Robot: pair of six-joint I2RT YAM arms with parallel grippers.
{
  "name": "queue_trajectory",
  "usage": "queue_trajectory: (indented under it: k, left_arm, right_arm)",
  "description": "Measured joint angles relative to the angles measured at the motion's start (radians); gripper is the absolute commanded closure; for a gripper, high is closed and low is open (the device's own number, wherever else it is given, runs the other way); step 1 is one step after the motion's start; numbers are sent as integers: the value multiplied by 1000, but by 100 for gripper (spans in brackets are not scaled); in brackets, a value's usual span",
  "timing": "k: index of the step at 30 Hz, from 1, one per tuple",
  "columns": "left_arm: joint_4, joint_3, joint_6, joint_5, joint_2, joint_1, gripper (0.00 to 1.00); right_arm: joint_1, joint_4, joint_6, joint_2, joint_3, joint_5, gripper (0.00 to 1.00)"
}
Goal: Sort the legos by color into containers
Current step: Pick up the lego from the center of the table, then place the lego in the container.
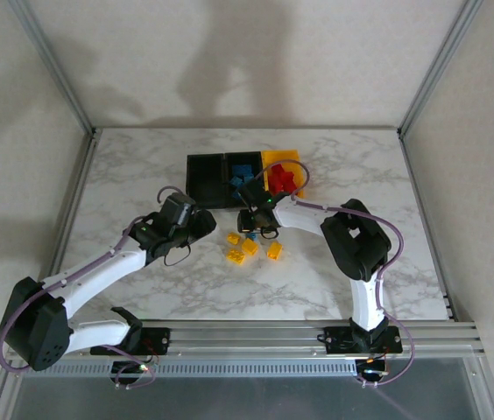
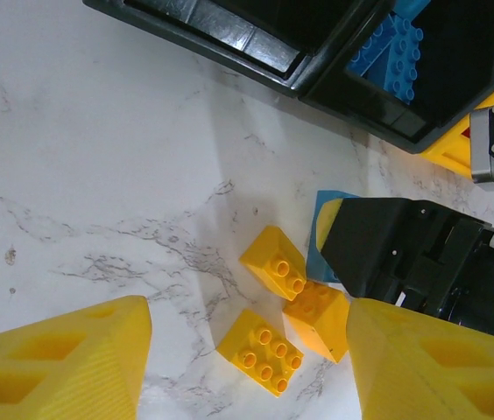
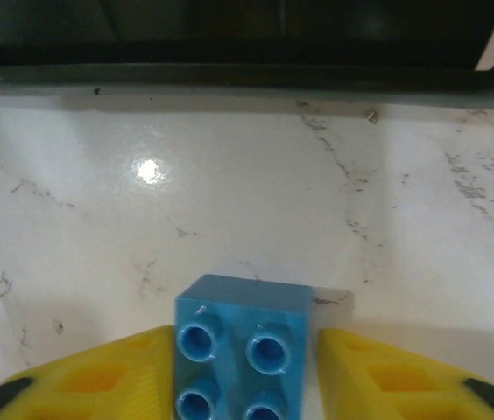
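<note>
Three bins stand in a row at the back: an empty black bin (image 1: 205, 175), a black bin (image 1: 229, 162) holding blue legos (image 1: 243, 171), and a yellow bin (image 1: 273, 157) holding red legos (image 1: 283, 178). Several yellow legos (image 1: 250, 247) lie loose on the marble in front of them. My right gripper (image 1: 251, 222) is down at the table, closing on a blue lego (image 3: 243, 350) that its yellow fingers (image 3: 98, 385) flank on both sides. My left gripper (image 2: 247, 324) hovers wide open over three yellow legos (image 2: 260, 350), holding nothing.
The two grippers are close together, with the right gripper's black body (image 2: 405, 254) just right of the left one's fingers. A black bin wall (image 3: 229, 70) rises just beyond the blue lego. Metal rails frame the marble table (image 1: 124, 175).
</note>
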Motion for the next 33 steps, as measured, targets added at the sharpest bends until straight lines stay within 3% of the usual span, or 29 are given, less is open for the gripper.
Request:
queue_trajectory:
  k: [4,11,21,33]
  left_arm:
    - [1,0,-3,0,0,0,39]
    - [6,-14,-3,0,-1,2,39]
    - [19,-34,-33,7,-24,6,38]
    - [22,-47,-48,7,-62,12,38]
  right_arm:
    - [3,-2,-8,0,7,1,68]
    - [8,-48,-27,-2,45,30,69]
    - [-8,-111,-81,-14,255,82,69]
    - [-117,-164,-131,242,641,120,67]
